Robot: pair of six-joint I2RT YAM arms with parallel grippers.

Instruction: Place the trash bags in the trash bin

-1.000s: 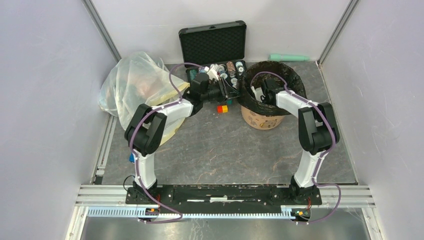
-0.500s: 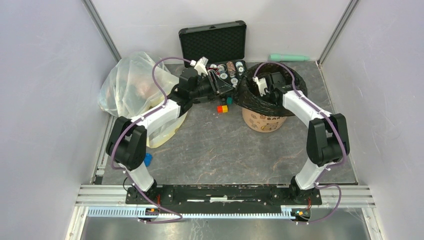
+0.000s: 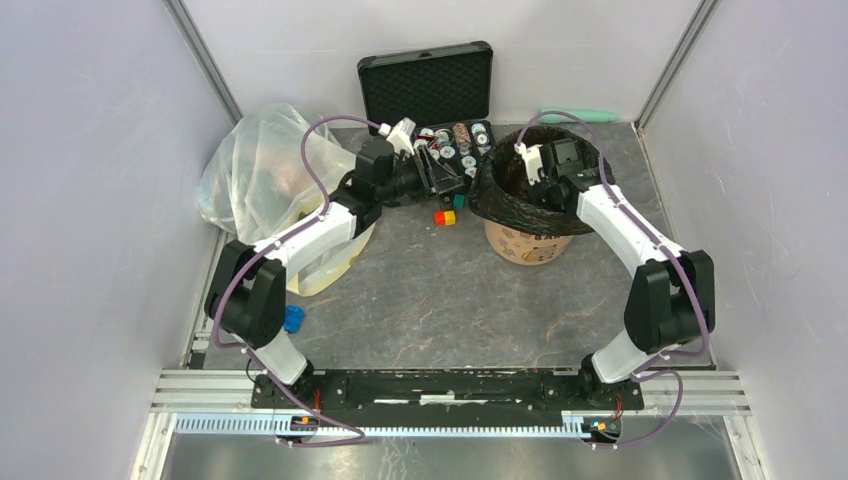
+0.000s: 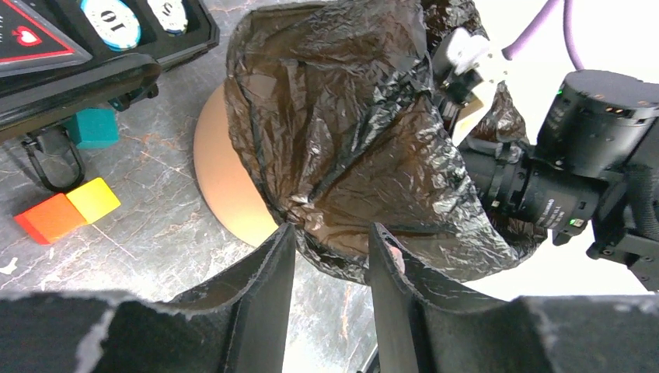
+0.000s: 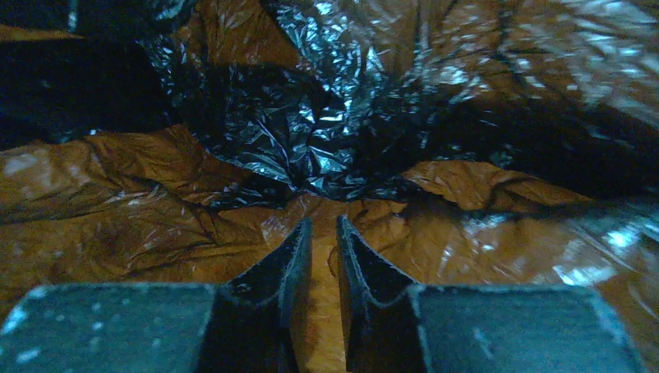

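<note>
The black trash bag (image 3: pixel 520 200) lines the peach-orange trash bin (image 3: pixel 525 243); its crinkled hem hangs over the rim and down the outside (image 4: pixel 350 132). My left gripper (image 3: pixel 458 180) hovers just left of the bin. It is open, and the bag's lower hem lies at its fingertips (image 4: pixel 330 229) with floor showing in the gap. My right gripper (image 5: pixel 322 221) reaches down inside the lined bin. Its jaws stand a narrow gap apart, with only the glossy film over the orange wall (image 5: pixel 194 225) beyond them. The top view hides its fingers.
An open black case of chips (image 3: pixel 425 85) stands behind the left gripper. Red and yellow blocks (image 3: pixel 444 216) lie beside the bin. A big clear bag (image 3: pixel 265 180) fills the back left. A green roll (image 3: pixel 580 115) lies by the back wall, a blue piece (image 3: pixel 292 320) near the left arm.
My left gripper has opened and drawn back from the bag's left edge. My right gripper, shut a second ago, has parted slightly inside the bin. The bag sits further over the rim.
</note>
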